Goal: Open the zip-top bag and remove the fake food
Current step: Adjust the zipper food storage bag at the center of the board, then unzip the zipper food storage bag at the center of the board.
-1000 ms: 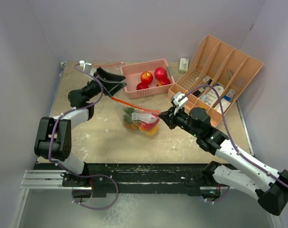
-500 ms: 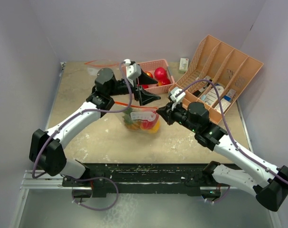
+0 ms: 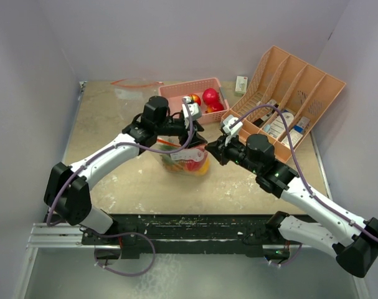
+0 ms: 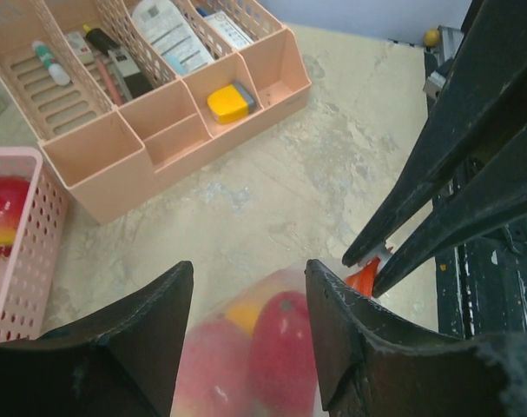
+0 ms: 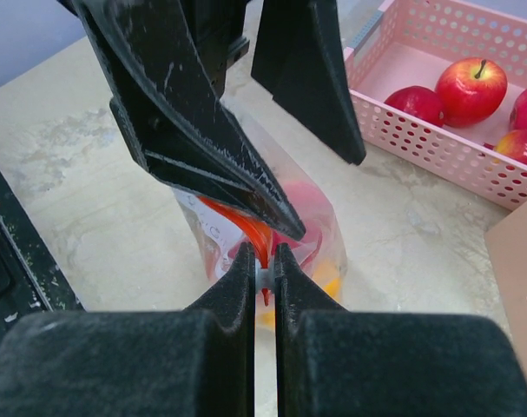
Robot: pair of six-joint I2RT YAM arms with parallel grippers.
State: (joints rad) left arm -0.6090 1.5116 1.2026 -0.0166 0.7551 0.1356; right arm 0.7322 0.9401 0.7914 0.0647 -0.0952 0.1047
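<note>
Zip-top bag [image 3: 187, 161] stands upright mid-counter [image 3: 132, 187], mouth up, its orange zip strip [image 5: 253, 236] running across toward the right gripper [image 5: 263, 254], whose jaws are clamped on the strip's end. Left gripper [image 4: 248, 276] sits over the mouth, jaws apart. Beige mottled surface, lilac walls [image 3: 176, 37]. The fake food [image 4: 280, 339] inside blurs through the plastic.

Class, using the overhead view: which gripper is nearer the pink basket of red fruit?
Left. The left gripper hangs just in front of the pink basket, open over the zip-top bag. The right gripper pinches the bag's edge, farther toward the arms' bases.
</note>
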